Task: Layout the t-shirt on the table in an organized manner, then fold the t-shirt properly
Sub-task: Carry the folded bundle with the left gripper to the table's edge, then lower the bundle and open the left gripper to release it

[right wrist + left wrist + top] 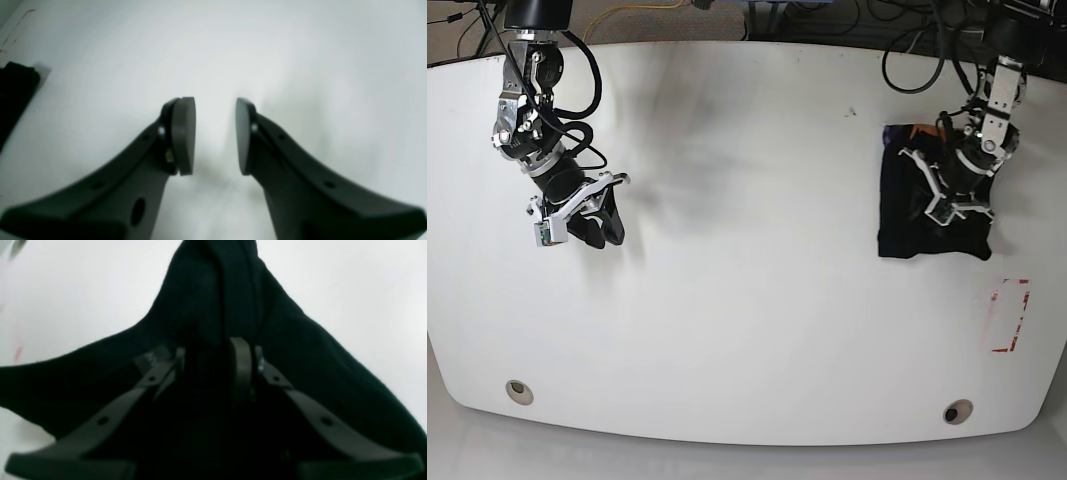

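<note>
At the left of the base view the right tool (597, 222) hangs over bare table (747, 300), well apart from the garment. Its wrist view shows the jaws parted with nothing between them, probably parked clear so the other arm can work. Further right, the t-shirt (927, 215) lies as a compact dark rectangle near the table's right edge, just above the red-and-white tape rectangle (1010, 316). The left tool (957, 205) sits right on it; its wrist view shows black cloth bunched up between the narrowed fingers (241, 363), so it appears to grip a fold, likely to lift or drag the shirt
</note>
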Robot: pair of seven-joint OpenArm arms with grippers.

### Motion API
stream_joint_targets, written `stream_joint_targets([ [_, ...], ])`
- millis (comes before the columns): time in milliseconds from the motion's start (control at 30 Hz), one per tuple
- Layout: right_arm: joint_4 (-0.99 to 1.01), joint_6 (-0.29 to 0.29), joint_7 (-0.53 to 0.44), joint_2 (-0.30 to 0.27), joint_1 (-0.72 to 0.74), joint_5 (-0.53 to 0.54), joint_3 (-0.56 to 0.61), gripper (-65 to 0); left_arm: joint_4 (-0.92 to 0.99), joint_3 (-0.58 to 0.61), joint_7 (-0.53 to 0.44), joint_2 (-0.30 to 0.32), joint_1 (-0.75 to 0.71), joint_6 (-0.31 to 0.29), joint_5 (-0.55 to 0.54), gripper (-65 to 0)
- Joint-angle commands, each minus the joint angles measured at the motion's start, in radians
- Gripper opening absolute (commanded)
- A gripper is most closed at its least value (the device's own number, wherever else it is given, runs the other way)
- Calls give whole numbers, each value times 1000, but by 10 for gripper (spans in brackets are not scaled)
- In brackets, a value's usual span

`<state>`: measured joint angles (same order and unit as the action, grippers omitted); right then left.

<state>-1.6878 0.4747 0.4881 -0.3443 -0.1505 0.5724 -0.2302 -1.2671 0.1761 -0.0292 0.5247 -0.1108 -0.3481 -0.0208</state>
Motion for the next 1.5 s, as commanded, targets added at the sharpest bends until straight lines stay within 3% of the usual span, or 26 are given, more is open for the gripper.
stream_joint_targets([
  [0, -22, 8, -25, -16, 13, 14, -7, -453, 39, -56, 220, 22, -53, -67, 91, -501],
  [367, -24, 8, -25, -14, 7, 16, -7, -453, 42, -347, 225, 33, -71, -262, 98, -499],
  [800, -31, 8, -24, -14, 5, 16, -7, -453, 40, -436, 225, 108, -10, -286, 89, -499],
  [1000, -53, 8, -24, -14, -10, 16, -7, -453, -3, -494, 232, 116, 15, -350, 88, -499],
  [1200, -74, 8, -24, -14, -14, 14, -5, -453, -101, -547, 395, 108, 62, -350, 83, -499],
  [1467, -73, 8, -24, -14, -14, 14, -5, -453, -250, -616, 659, 47, 70, -350, -11, -499],
])
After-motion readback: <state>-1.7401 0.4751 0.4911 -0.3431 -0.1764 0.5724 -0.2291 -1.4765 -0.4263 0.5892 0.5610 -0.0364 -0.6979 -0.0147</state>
